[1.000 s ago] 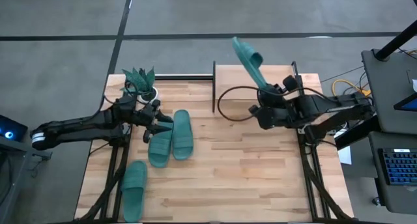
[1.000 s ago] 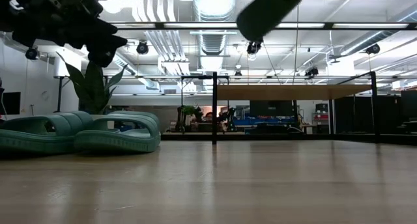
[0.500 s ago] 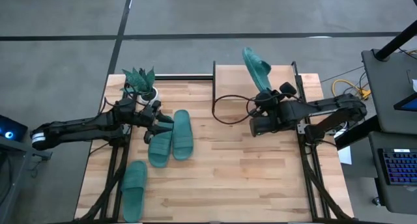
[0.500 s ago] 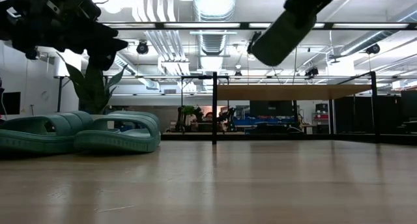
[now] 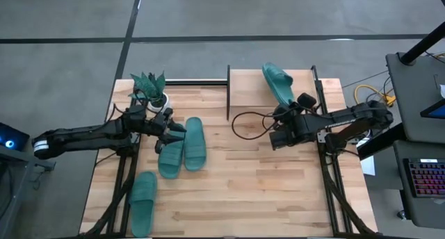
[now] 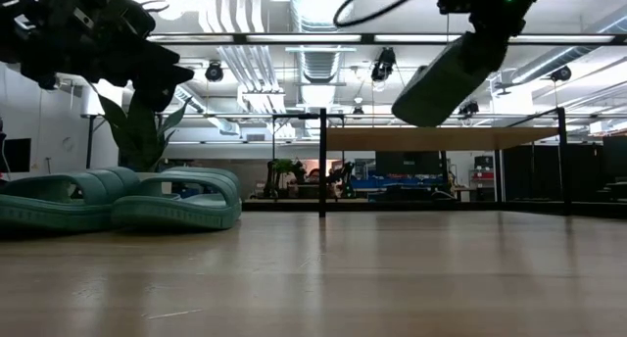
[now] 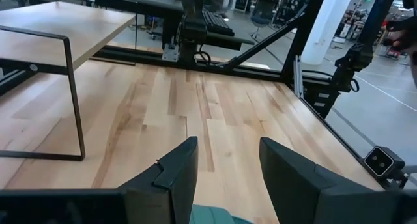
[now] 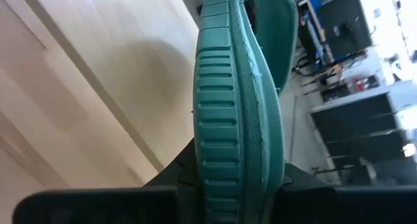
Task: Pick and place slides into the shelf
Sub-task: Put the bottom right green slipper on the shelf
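Dangling a teal slide [image 5: 277, 83] by its heel above the shelf [image 5: 250, 86], the right gripper [image 5: 286, 108] pinches narrowly, so it could twist loose and miss; the left gripper [image 5: 169, 131] waits half-open over the table's pair.

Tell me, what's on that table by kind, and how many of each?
Teal slides: 4, three lying on the table and one held up by the right claw
Potted plant: 1
Shelf: 1
Total: 6
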Motion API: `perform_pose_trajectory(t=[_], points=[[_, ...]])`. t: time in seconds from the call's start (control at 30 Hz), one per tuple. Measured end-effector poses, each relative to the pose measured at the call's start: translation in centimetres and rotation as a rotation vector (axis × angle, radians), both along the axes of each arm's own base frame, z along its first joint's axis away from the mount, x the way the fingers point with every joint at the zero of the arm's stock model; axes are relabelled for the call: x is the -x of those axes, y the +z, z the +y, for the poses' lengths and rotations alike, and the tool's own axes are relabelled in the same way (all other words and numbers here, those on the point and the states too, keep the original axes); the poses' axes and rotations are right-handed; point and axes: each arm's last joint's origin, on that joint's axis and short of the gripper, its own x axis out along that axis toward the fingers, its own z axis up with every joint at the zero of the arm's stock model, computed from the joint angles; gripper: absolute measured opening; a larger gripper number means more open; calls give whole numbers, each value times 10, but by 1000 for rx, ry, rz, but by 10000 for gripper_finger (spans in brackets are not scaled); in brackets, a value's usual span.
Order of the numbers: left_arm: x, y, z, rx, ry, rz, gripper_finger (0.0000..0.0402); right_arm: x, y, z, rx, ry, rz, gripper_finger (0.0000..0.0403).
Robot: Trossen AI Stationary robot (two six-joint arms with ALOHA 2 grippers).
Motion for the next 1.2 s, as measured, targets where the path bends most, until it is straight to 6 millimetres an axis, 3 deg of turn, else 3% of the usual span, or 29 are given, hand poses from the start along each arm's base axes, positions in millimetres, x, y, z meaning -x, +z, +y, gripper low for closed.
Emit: perform_pose_trajectory(t=[0.47, 0.83, 1.2], points=[[-1, -2, 0, -2, 0, -6, 149, 31, -28, -10, 76, 23, 173, 59], [-6, -5, 2, 4, 0, 12, 149, 50, -17, -16, 69, 16, 131, 59], [-9, -7, 3, 7, 0, 19, 149, 54, -14, -17, 32, 14, 127, 59]])
